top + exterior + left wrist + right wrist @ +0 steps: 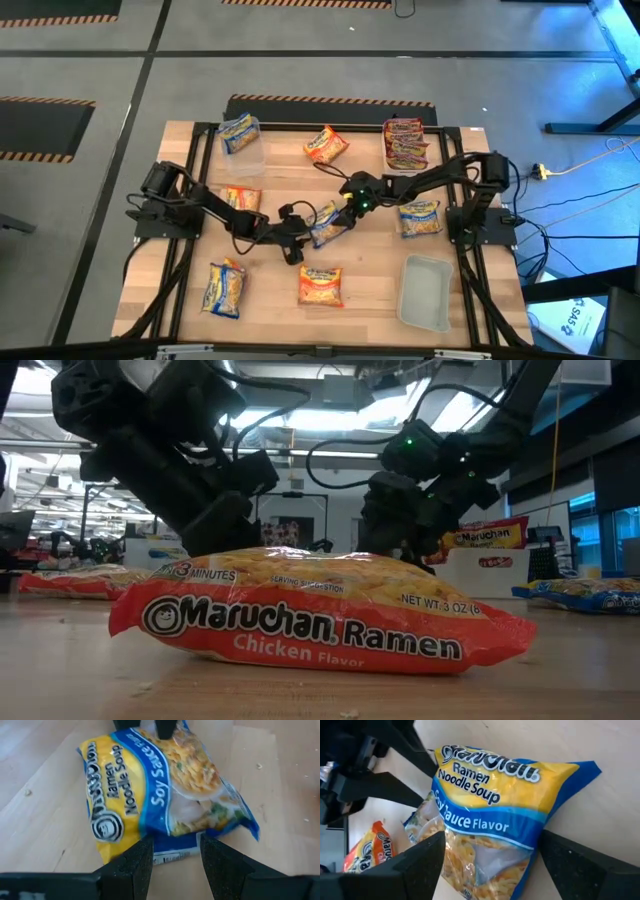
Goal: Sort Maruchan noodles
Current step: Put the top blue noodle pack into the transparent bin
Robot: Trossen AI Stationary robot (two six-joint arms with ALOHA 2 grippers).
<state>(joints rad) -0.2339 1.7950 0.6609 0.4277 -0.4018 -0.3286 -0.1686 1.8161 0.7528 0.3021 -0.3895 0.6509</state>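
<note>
The packet at work is a blue-and-yellow Soy Sauce Maruchan packet point(330, 225) lying flat near the table's middle. My left gripper point(175, 862) is open at its near-left end, one finger on each side of the end seam point(172, 855). My right gripper point(490, 865) is open at the far-right end, and its fingers straddle the packet point(485, 820) across its width. In the high view my left gripper point(303, 241) and my right gripper point(346, 212) face each other over the packet. The low view hides this packet behind an orange Chicken packet point(320, 620). My left gripper's fingers point(132, 867) flank the end seam with a gap showing, and I see no touch. My right gripper's fingers point(420, 862) stand close beside the packet's two long edges; whether they touch it cannot be told.
A clear tub point(243, 140) at far left holds a blue packet, and a tub point(405, 142) at far right holds red ones. An empty tub point(425, 292) sits near right. Loose packets: orange point(325, 145), orange point(320, 285), orange point(240, 197), blue point(225, 288), blue point(420, 218).
</note>
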